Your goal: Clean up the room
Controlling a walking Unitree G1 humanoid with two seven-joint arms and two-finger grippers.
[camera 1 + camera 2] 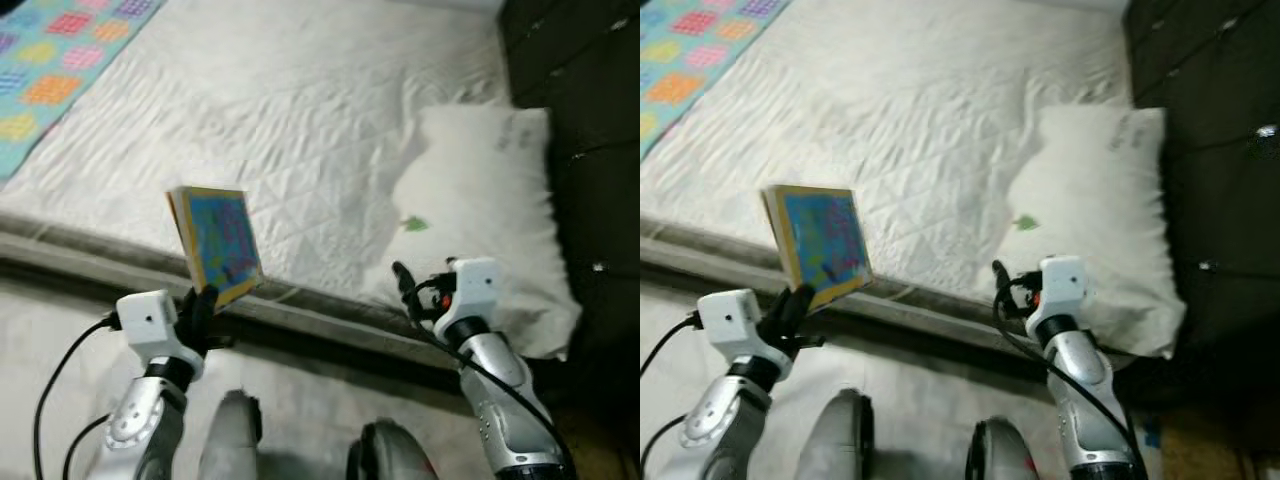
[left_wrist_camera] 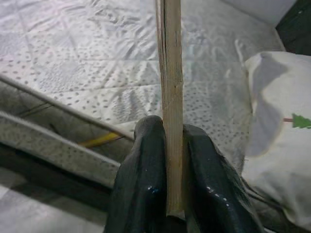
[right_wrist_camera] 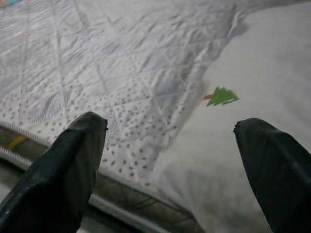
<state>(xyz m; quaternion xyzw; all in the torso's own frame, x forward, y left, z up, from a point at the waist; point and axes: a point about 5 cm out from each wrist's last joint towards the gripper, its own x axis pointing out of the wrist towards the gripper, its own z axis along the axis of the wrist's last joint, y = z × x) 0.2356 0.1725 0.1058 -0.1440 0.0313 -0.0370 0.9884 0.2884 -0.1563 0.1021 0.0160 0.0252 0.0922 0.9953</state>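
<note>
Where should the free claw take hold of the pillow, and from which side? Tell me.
Grip the pillow at its near corner, which overhangs the bed edge. The open right claw already faces it from the front, so a straight approach can pinch the soft, loose fabric.

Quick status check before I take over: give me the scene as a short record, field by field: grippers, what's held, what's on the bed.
left gripper: shut on the book, at the near edge of the bed
book: colourful blue cover, held upright by its lower edge, above the bed edge
right gripper: open, holding nothing, over the near edge of the pillow
pillow: white, small green tree mark, at the bed's right side beside a dark headboard
bed: white quilted cover
blanket: patchwork, far left corner of the bed
</note>
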